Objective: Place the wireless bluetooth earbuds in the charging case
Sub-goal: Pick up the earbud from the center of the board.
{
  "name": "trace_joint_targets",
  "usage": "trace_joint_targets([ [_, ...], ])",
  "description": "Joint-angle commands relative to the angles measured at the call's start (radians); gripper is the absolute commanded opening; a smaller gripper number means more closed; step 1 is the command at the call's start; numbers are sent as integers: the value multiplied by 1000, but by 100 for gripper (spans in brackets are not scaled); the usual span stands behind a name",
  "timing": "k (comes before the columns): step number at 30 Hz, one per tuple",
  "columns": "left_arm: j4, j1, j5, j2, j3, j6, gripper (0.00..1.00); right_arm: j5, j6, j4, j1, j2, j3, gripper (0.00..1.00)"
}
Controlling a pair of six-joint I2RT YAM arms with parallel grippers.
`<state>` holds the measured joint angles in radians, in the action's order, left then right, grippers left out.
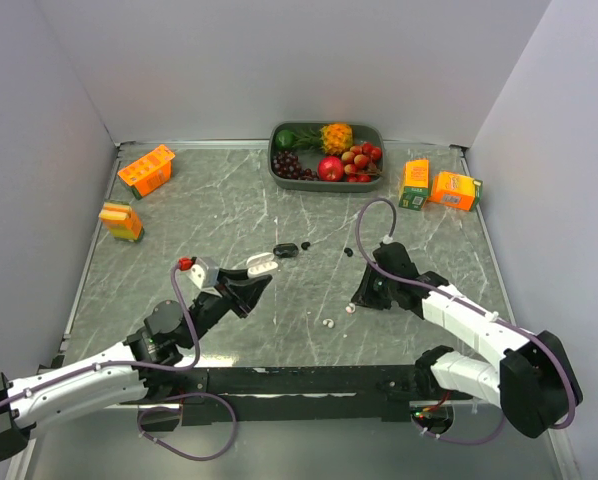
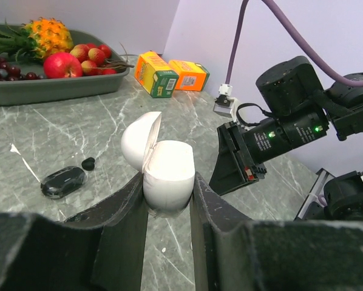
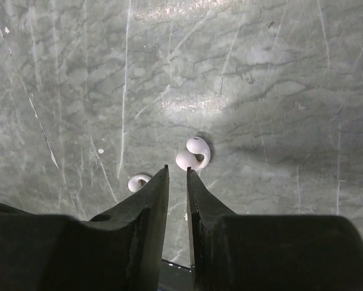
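Note:
My left gripper (image 2: pixel 168 189) is shut on an open white charging case (image 2: pixel 167 168), lid tipped back, held above the table; it also shows in the top view (image 1: pixel 262 265). Two white earbuds lie on the table: one (image 3: pixel 193 154) just past my right gripper's (image 3: pixel 177 171) fingertips, the other (image 3: pixel 138 181) partly hidden behind the left finger. The right jaws stand a narrow gap apart, with nothing between them. In the top view the white buds (image 1: pixel 328 323) (image 1: pixel 350 308) lie by the right gripper (image 1: pixel 363 297). A black case (image 2: pixel 62 181) and black earbud (image 2: pixel 88 162) lie further left.
A grey tray (image 1: pixel 374 135) of fruit stands at the back. Orange juice boxes sit at the back right (image 1: pixel 455 189) and back left (image 1: pixel 146 169), with another (image 1: pixel 121 220) nearer. A small black bud (image 1: pixel 348 251) lies mid-table. Walls enclose three sides.

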<state>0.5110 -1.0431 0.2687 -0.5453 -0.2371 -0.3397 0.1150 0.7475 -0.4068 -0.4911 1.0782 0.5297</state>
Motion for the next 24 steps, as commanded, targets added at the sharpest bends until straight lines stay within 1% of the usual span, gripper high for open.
trace_joint_targets([
  [1,21,-6,27,28,16,-22,1,-2,6,29,6,14,1,25],
  [5,4,-9,26,30,13,-19,1,21,-8,48,6,23,-10,24],
  [7,-3,-9,32,30,10,-18,1,52,-34,62,-1,9,-11,27],
  [8,-6,-9,35,31,10,-16,1,54,-39,54,-19,2,-8,28],
  [9,-5,-11,40,33,12,-16,1,58,-49,56,-32,-3,1,32],
  [12,3,-9,47,30,19,-21,1,80,-106,45,-89,11,36,37],
  [15,11,-11,56,19,25,-27,1,95,-166,34,-135,66,78,37],
  [21,-3,-15,61,30,27,-38,1,97,-261,49,-164,169,136,38],
  [24,-17,-17,64,41,27,-38,1,87,-281,42,-170,209,154,37],
])
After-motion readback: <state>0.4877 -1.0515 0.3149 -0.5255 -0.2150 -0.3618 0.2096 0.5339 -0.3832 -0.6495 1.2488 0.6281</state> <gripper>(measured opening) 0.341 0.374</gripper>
